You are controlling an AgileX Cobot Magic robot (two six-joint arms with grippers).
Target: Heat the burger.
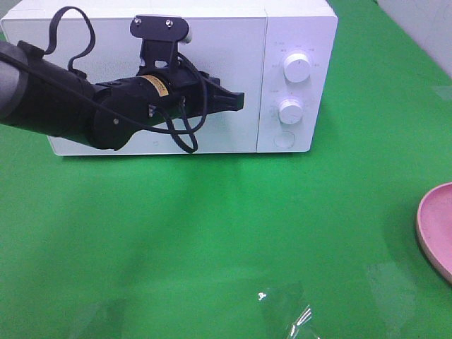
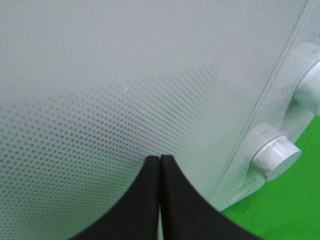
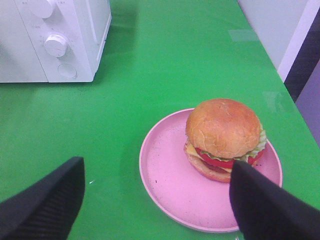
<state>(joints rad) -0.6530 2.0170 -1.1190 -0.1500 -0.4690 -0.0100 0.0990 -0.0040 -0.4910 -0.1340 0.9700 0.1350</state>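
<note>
**With the door shut, the burger is left on its plate**

While the scene is taken from the high camera, a white microwave [image 1: 169, 78] is seen at the back of the green table [image 1: 212, 240], its door closed. The left arm is stretched across the door front, and the left gripper [image 1: 239, 101] is held near the door's right edge, beside the control panel. Two white knobs [image 1: 296, 68] are stacked on that panel, with a round button [image 1: 284, 139] below them. At the far right edge, a slice of the pink plate [image 1: 436, 226] is caught; the burger is not shown in this view. The right gripper is not shown here either.

Over to the left wrist camera: the two black fingers [image 2: 142, 200] are pressed flat together, closed on nothing, right up against the dotted door glass. Whether the tips are touching the glass cannot be told. The knobs are seen off to one side.

Now the right wrist camera: the burger [image 3: 223, 137] is seated on the pink plate, toward the rim farther from the microwave, bun upright, lettuce, tomato and cheese peeking out. The right gripper [image 3: 157, 200] is held above it with fingers spread wide, one finger to the left of the plate, the other over its right part, nothing gripped. The microwave's panel corner is seen well apart from the plate.
</note>
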